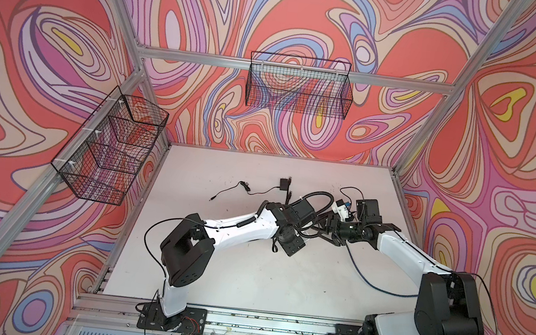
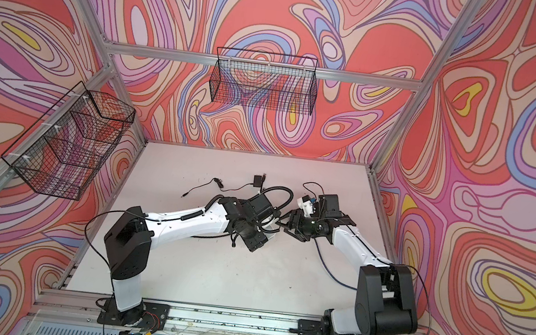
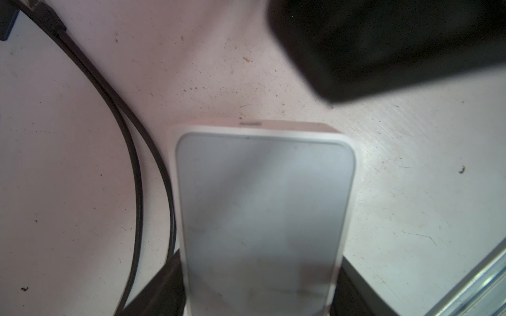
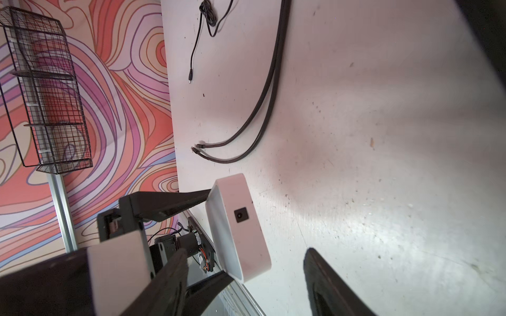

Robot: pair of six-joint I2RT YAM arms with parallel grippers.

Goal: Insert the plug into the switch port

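The switch [image 4: 238, 227] is a small white box with a round black port [image 4: 241, 214] on its narrow side. My left gripper [image 3: 260, 295] is shut on it, and its dark fingers [image 4: 175, 202] clamp the box from two opposite sides above the table. My right gripper [image 4: 245, 249] is open, its fingers standing wide just short of the box's port side with nothing between them. The plug [image 4: 190, 79] is a small barrel tip on a thin black lead. It lies loose on the table, left of both grippers in both top views [image 1: 211, 199].
Two thicker black cables [image 4: 198, 147] with connector ends lie on the white table [image 1: 246, 277] near the switch. A black adapter [image 1: 283, 183] sits behind them. A dark blue cable [image 1: 367, 281] trails by the right arm. Wire baskets [image 1: 112, 146] hang on the left and back walls.
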